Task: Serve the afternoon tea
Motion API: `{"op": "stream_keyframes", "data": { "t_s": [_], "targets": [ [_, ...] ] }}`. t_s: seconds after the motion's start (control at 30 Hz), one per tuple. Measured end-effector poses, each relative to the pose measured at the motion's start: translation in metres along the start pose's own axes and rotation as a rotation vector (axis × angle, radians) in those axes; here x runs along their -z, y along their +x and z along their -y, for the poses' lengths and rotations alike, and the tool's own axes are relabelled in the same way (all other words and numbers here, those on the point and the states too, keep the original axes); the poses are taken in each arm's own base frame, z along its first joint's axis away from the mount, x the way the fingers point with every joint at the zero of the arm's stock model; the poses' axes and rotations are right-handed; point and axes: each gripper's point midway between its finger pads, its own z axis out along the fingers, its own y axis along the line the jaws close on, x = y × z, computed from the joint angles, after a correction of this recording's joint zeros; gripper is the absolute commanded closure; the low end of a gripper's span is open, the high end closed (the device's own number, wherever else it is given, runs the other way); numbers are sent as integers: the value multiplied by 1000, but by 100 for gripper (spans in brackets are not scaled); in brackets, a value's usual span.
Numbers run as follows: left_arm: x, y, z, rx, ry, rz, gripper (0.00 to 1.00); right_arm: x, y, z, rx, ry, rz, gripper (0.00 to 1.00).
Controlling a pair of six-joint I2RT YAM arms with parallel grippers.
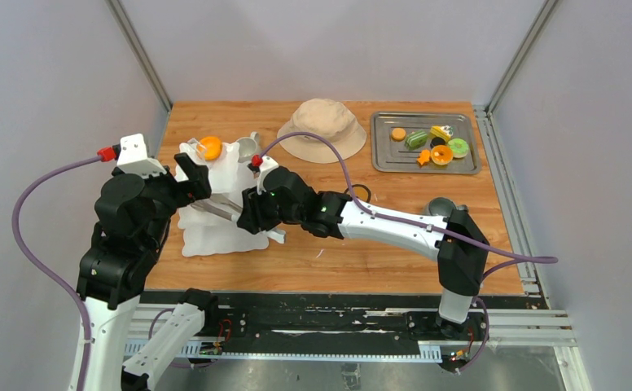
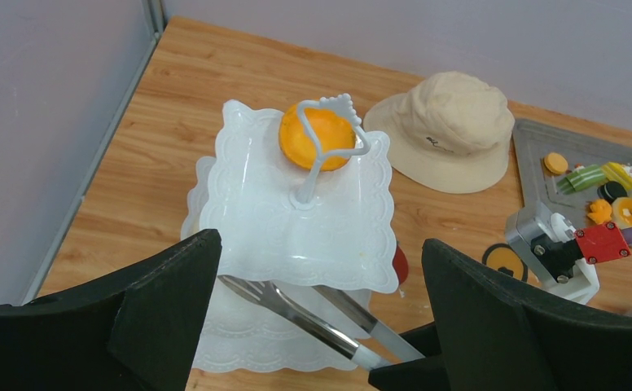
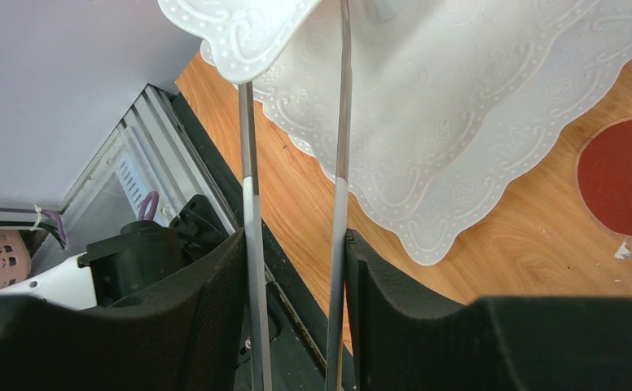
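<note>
Right claw (image 1: 246, 213) pinches the tongs (image 1: 207, 207), pointing leftward into the stand (image 1: 215, 240); nearer left claw (image 1: 189, 183) gapes empty.

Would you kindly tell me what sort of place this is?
Probably a robot test cell: plain grey walls, a wooden table, left arm and right arm bolted at its near edge.
</note>
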Motion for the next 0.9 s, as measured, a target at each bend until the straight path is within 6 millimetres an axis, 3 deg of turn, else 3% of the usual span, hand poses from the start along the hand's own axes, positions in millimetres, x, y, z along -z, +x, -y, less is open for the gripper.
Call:
{"op": "stream_keyframes", "data": {
  "t_s": [0.7, 0.9],
  "targets": [
    [0, 0, 0, 0, 0, 0, 2, 3, -2, -1, 0, -8, 10, 54],
    [0, 0, 0, 0, 0, 0, 2, 17, -4, -3, 4, -18, 22, 57]
  ]
}}
